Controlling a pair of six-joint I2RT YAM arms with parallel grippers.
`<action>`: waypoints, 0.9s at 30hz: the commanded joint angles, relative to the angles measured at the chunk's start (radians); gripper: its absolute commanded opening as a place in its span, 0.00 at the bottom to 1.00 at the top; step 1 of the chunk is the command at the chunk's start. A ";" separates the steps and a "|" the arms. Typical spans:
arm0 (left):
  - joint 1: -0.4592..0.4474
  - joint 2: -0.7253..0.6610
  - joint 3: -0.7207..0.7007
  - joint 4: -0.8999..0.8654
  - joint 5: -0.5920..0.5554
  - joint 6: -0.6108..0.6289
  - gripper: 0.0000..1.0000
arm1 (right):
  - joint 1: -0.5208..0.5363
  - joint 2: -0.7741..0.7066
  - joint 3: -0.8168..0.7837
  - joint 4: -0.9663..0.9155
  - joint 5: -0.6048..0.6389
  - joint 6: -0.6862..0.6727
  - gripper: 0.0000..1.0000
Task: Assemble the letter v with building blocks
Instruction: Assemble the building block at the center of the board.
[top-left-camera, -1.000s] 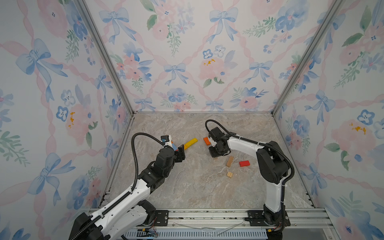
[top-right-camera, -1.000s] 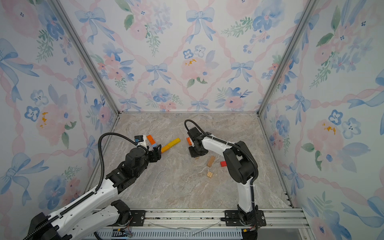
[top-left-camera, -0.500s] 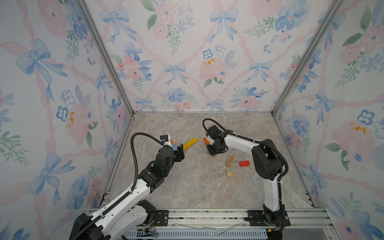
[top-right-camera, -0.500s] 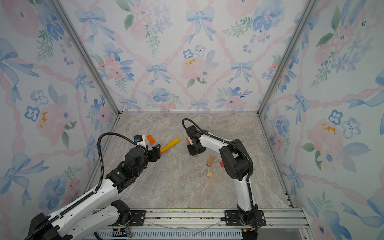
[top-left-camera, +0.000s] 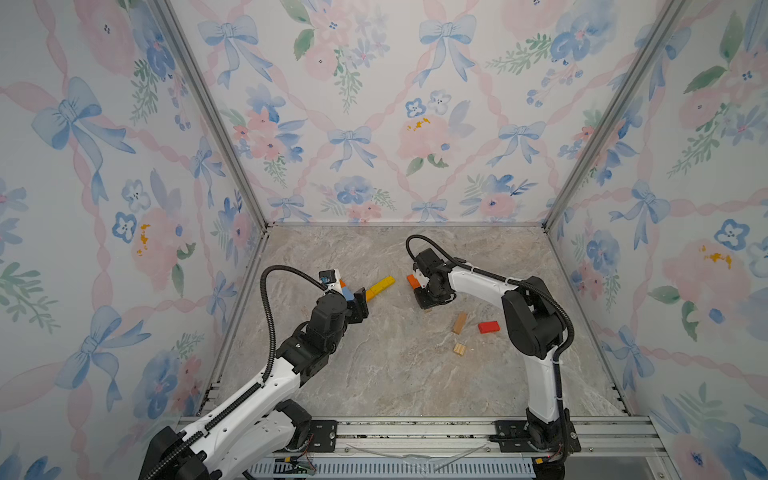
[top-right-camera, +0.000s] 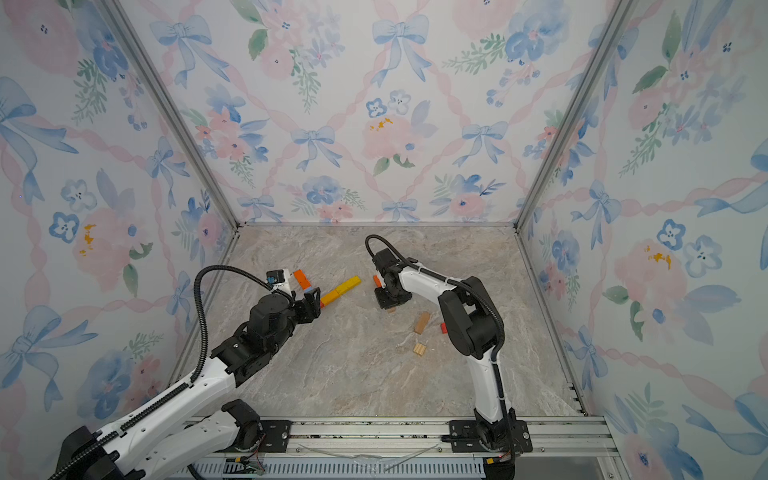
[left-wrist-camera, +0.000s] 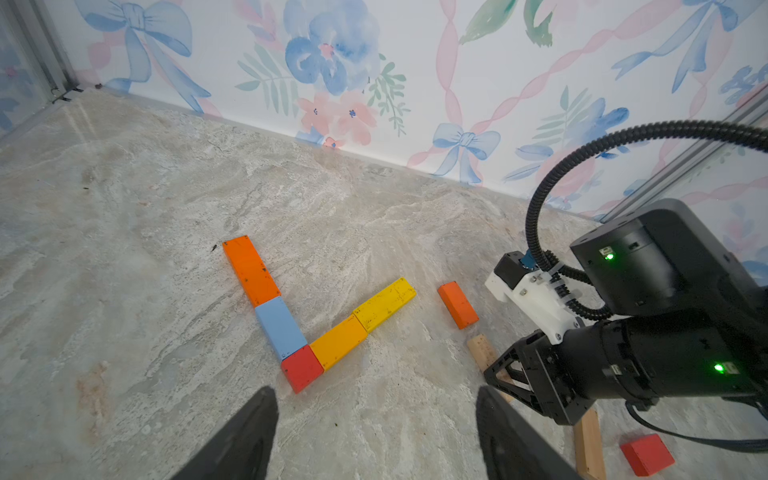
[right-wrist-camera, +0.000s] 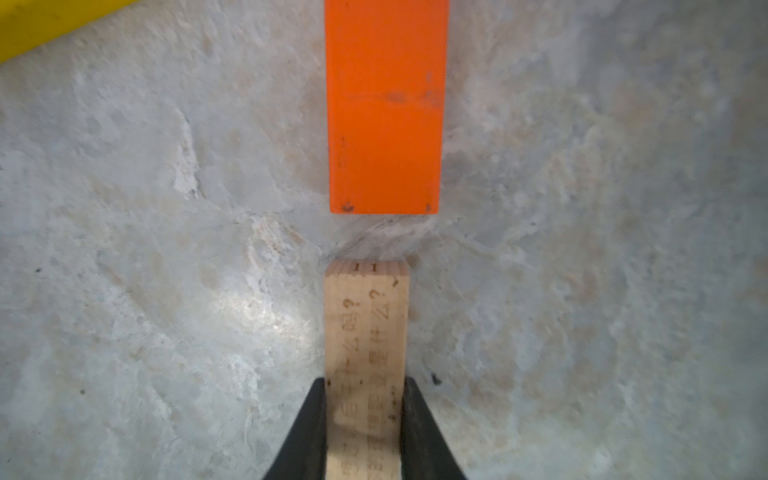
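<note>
In the left wrist view, five building blocks lie flat in a V: orange (left-wrist-camera: 250, 270), light blue (left-wrist-camera: 280, 328), a red square (left-wrist-camera: 302, 368) at the corner, then orange-yellow (left-wrist-camera: 338, 340) and yellow (left-wrist-camera: 384, 303). A loose orange block (left-wrist-camera: 458, 304) lies just past the yellow end. My right gripper (right-wrist-camera: 365, 399) is shut on a tan block (right-wrist-camera: 365, 332), low over the table, its free end a small gap from that orange block (right-wrist-camera: 384, 108). My left gripper (left-wrist-camera: 374, 415) is open and empty, just short of the red corner. In a top view, it (top-left-camera: 358, 309) hides part of the V.
A long tan block (top-left-camera: 459, 323), a red block (top-left-camera: 488, 327) and a short tan block (top-left-camera: 459, 349) lie loose on the marble floor (top-left-camera: 395, 374), beside the right arm's elbow. Floral walls close in the left, back and right sides. A metal rail (top-left-camera: 415, 432) runs along the front.
The right arm has shifted a little to the left, with the tan block still in its jaws. The left arm has not moved.
</note>
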 joint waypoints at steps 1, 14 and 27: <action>0.008 -0.002 -0.014 0.018 -0.008 -0.012 0.77 | -0.015 0.033 0.015 -0.027 0.023 -0.010 0.18; 0.012 -0.016 -0.023 0.010 -0.014 -0.015 0.77 | -0.015 0.058 0.054 -0.033 0.010 -0.021 0.18; 0.016 -0.023 -0.030 0.003 -0.013 -0.022 0.77 | -0.018 0.091 0.090 -0.058 0.041 -0.030 0.18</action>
